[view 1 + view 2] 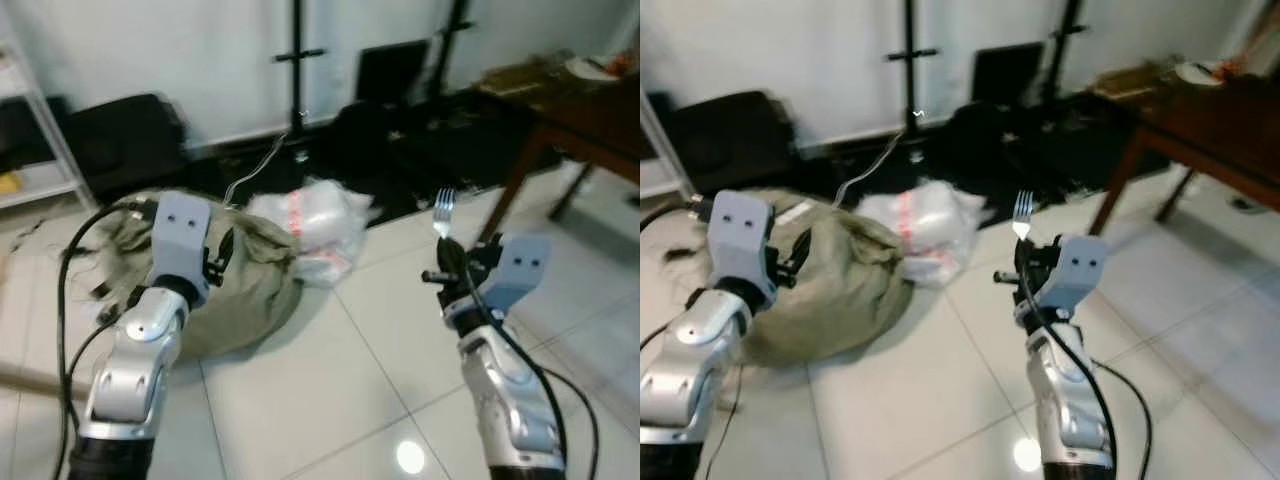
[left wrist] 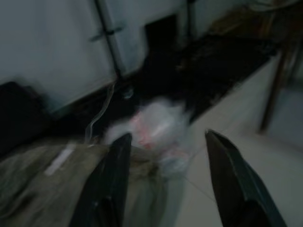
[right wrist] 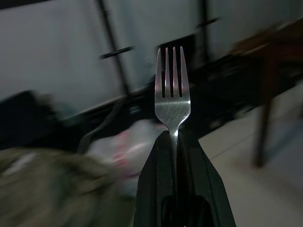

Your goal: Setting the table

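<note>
right claw (image 3: 173, 142) clamped on upright fork (image 3: 172, 90), left claw (image 2: 165, 156) apart, empty above floor

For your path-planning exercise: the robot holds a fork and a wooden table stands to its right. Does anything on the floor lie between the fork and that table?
Nothing visible does. The right gripper holds the fork upright; bare floor tiles run from there to the table. The sack and plastic bag lie off to the left.
</note>
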Available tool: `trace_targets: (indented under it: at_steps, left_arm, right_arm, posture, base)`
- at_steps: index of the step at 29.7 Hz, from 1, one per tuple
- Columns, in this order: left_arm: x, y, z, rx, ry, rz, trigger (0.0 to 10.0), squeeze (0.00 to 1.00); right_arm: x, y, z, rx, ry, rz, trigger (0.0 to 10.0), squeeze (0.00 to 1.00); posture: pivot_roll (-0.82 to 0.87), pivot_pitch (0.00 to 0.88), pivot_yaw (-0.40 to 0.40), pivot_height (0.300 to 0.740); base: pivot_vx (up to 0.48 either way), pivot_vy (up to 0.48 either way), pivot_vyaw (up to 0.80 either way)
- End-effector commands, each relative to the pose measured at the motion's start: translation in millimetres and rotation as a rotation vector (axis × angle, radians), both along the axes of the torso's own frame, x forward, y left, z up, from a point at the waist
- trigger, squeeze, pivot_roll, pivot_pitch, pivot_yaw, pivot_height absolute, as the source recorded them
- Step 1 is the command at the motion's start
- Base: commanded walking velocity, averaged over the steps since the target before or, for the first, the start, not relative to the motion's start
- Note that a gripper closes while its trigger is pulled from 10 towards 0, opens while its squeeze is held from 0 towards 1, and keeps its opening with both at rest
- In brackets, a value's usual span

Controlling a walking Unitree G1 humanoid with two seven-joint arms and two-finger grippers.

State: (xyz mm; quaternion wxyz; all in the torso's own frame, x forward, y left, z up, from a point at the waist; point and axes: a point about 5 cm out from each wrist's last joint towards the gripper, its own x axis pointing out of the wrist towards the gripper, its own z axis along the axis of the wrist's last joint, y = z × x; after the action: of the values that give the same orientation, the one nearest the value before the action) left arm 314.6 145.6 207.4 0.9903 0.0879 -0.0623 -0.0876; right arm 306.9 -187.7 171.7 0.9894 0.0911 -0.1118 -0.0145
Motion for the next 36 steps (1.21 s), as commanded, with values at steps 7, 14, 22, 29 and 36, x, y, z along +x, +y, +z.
trace_targets:
  at_steps: [7, 14, 22, 29, 36]
  left_arm:
    - [-0.6, 9.6, -8.3, 0.005, 0.028, 0.03, 10.0, 0.0]
    - [-0.3, 8.1, -8.5, 0.005, 0.028, 0.021, 10.0, 0.0]
    - [-0.5, 7.1, -8.7, 0.005, 0.026, 0.016, 10.0, 0.0]
    - [-0.6, 6.3, -8.9, 0.003, 0.026, 0.013, 10.0, 0.0]
    - [-0.5, 6.0, -9.0, 0.004, 0.027, 0.012, 10.0, 0.0]
  right_arm:
    - [0.3, 7.8, -1.4, 0.009, 0.001, 0.023, 10.0, 0.0]
    - [0.5, 7.7, -1.4, 0.01, 0.002, 0.023, 10.0, 0.0]
    - [0.6, 7.6, -1.5, 0.009, 0.002, 0.023, 10.0, 0.0]
    - [0.5, 7.6, -1.6, 0.009, 0.004, 0.022, 10.0, 0.0]
    - [0.4, 7.5, -1.7, 0.008, 0.004, 0.022, 10.0, 0.0]
  posture:
    - [0.0, 0.0, 0.092, 0.74]
    - [0.0, 0.0, 0.092, 0.74]
    - [0.0, 0.002, 0.09, 0.74]
    - [0.0, 0.006, 0.091, 0.74]
    - [-0.01, 0.006, 0.091, 0.74]
  base:
    - [0.48, 0.0, -0.78]
    - [0.48, 0.0, -0.78]
    - [0.48, 0.0, -0.78]
    - [0.48, 0.0, -0.78]
    - [0.48, 0.0, -0.78]
